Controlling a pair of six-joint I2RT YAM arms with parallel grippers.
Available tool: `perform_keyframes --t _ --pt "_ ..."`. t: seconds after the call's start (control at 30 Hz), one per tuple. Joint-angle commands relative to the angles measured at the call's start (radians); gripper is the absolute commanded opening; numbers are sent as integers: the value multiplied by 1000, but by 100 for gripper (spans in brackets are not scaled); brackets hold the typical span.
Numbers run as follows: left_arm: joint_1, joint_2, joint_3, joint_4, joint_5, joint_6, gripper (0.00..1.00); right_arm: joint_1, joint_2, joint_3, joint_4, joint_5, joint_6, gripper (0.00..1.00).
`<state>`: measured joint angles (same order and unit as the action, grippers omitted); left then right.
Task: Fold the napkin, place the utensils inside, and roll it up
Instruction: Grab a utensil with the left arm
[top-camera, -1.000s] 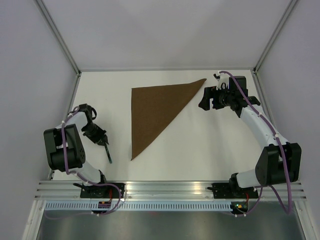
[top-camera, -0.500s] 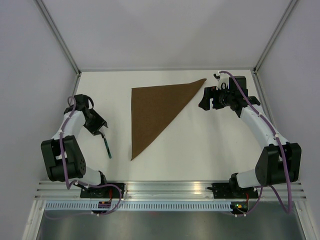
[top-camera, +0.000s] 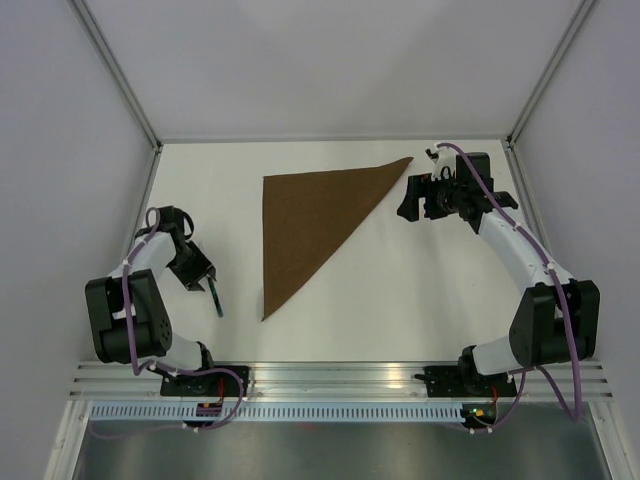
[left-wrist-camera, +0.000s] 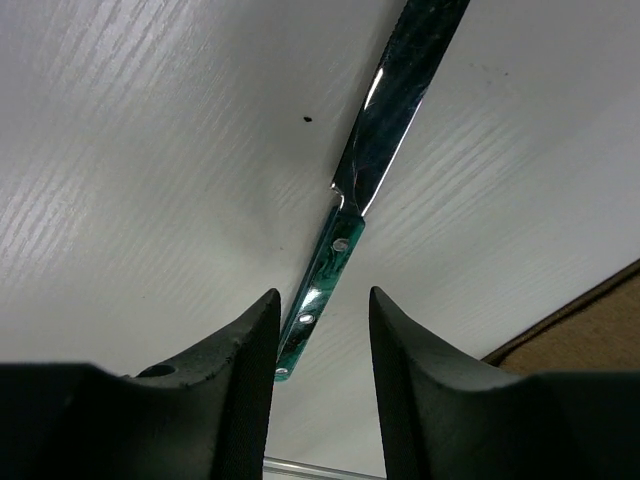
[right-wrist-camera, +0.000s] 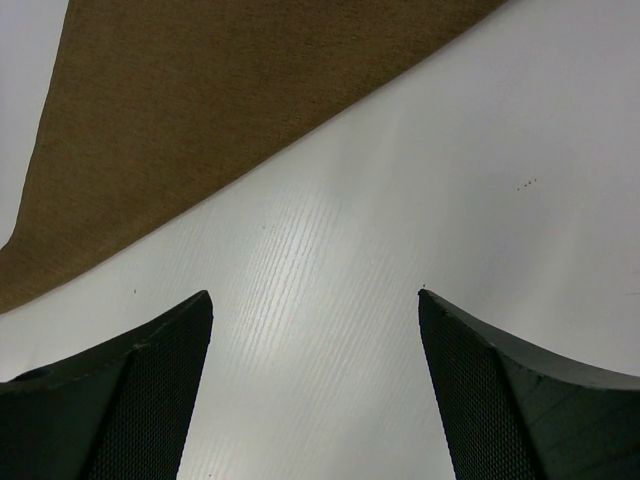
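**Napkin in a triangle, knife out on the left**

We're looking down on a white table (top-camera: 430, 290) with a faint wood grain, boxed in by plain pale walls (top-camera: 320, 60), a metal rail (top-camera: 340, 375) running along the near edge where the arm bases sit.

The napkin (top-camera: 310, 215) lies flat in the middle of the table, dark brown, matte, folded into a triangle. Its straight edge runs down the left, one point reaches to the far right and another points toward the near edge.

And there's the knife (top-camera: 215, 298), well left of the cloth and near its lower point, lying on bare table. It's slim, with a shiny blade and a mottled green handle with pale rivets.

The left gripper (top-camera: 205, 283) is right on it. In the wrist view the fingers stand a little apart, straddling the handle's end, with a gap showing only on the right side. A tiny dark speck (left-wrist-camera: 307, 119) sits on the table beside the blade.

Over on the right, the right gripper (top-camera: 408, 203) hangs just off the napkin's far-right point, fingers spread wide over bare table and holding nothing. Purple cables (top-camera: 520, 235) trail along both arms.
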<state>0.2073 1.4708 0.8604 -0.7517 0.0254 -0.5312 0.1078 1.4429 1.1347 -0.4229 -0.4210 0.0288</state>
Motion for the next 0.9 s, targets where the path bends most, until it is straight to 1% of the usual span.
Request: perform_keyframes --t 0.0,0.13,0.17,0.23,0.27,0.3,0.33,0.43,0.47,0.53,0.57,0.63,0.77,0.8,0.83,0.87 --pt "-8 19 -21 46 -4 53 46 1 8 11 7 13 -6 88" --pt "-43 55 -35 66 -21 46 45 1 7 10 7 14 -6 88" --pt "-51 74 -28 66 -21 48 42 3 7 10 7 14 -4 88" --pt "-54 85 -26 66 -21 39 42 1 8 10 7 14 -6 88" --pt "-55 91 -26 66 -21 36 38 3 8 10 7 14 -6 88" --pt "-55 97 -24 66 -50 36 36 3 7 11 6 14 -6 88" --pt "-57 103 -20 63 -50 36 34 3 7 10 4 14 -6 88" --pt "-57 123 -11 57 -54 39 26 3 2 10 4 13 -6 88" --pt "-55 125 -6 57 -56 40 16 3 1 10 3 11 -6 88" --pt "-55 129 8 54 -51 60 6 3 -1 11 1 11 -6 88" --pt "-57 131 31 48 -44 72 2 3 -4 11 0 10 -7 88" --pt "-57 137 64 37 -25 112 2 3 -7 13 -1 8 -9 88" --pt "-62 108 216 20 68 181 2 3 -13 19 -5 -4 -9 88" --pt "-68 100 248 15 111 212 2 3 -16 22 -5 -9 -13 88" --pt "-80 95 322 6 126 232 2 3 -19 23 -7 -15 -18 88" --pt "-124 95 359 5 137 255 2 3 -27 23 -5 -15 -20 88"
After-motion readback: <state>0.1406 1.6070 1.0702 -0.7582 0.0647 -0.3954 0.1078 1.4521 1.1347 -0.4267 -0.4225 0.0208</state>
